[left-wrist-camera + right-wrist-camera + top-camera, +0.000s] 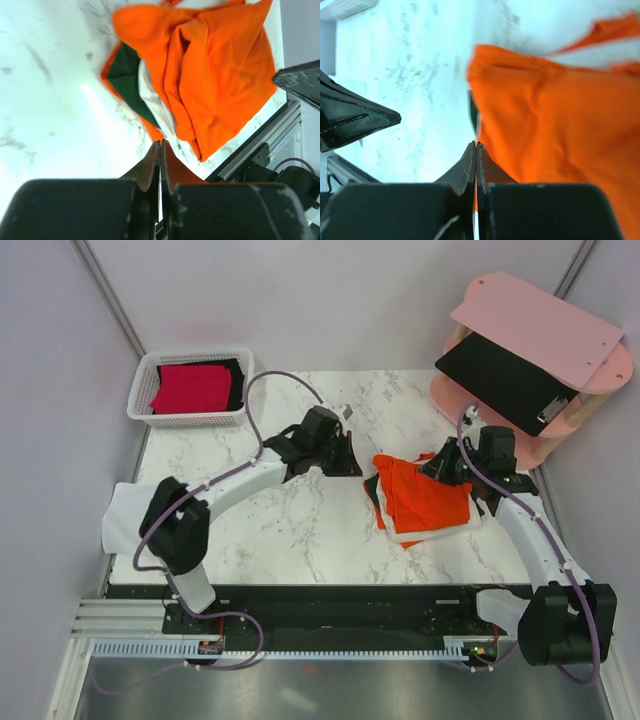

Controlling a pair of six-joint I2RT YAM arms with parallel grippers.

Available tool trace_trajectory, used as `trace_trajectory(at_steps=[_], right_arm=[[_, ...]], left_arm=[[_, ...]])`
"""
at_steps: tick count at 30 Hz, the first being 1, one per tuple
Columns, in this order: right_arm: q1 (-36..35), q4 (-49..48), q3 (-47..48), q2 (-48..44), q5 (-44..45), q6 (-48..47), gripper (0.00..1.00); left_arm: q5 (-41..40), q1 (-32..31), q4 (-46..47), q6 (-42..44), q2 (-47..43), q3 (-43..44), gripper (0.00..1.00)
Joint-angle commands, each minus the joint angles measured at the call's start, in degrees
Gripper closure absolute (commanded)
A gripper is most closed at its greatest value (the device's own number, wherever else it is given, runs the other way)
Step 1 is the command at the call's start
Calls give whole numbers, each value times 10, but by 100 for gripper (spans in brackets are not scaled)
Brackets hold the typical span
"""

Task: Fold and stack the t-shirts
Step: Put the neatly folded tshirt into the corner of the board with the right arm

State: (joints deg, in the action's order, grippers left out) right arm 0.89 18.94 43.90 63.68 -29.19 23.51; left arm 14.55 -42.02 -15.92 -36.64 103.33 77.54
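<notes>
Lying roughly folded, orange t-shirt (425,502) tops a stack: right jaws closed well above it, empty; left jaws closed, empty.

Orange t-shirt (425,502), seemingly beneath right tool (443,470)

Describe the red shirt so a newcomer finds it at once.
At the far left corner of the white marble table sits a white plastic mesh basket. The flat-folded crimson-red cloth t-shirt lies inside, atop black cloth; the orange t-shirt lies roughly folded on a stack outside.

Orange t-shirt (425,500), crimson t-shirt (190,388), grey-veined white table (290,530).
</notes>
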Motion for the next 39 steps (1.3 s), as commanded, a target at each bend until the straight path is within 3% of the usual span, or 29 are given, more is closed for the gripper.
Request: trace_trajectory(at_steps=[1, 11, 15, 25, 32, 39], right_arm=[[-81, 17, 80, 66, 58, -22, 100], [-329, 96, 223, 267, 246, -54, 100], [-371, 109, 250, 341, 273, -54, 100], [-378, 116, 271, 449, 399, -37, 100], [-358, 117, 301, 499, 428, -34, 100], [-310, 134, 274, 508, 461, -19, 100]], left_arm=[[-59, 39, -96, 59, -89, -27, 98], [-117, 108, -195, 54, -158, -122, 98], [-122, 129, -201, 57, -165, -150, 98], [-134, 134, -208, 61, -182, -167, 98], [-133, 134, -206, 55, -185, -183, 98], [-137, 134, -204, 54, -187, -191, 98]])
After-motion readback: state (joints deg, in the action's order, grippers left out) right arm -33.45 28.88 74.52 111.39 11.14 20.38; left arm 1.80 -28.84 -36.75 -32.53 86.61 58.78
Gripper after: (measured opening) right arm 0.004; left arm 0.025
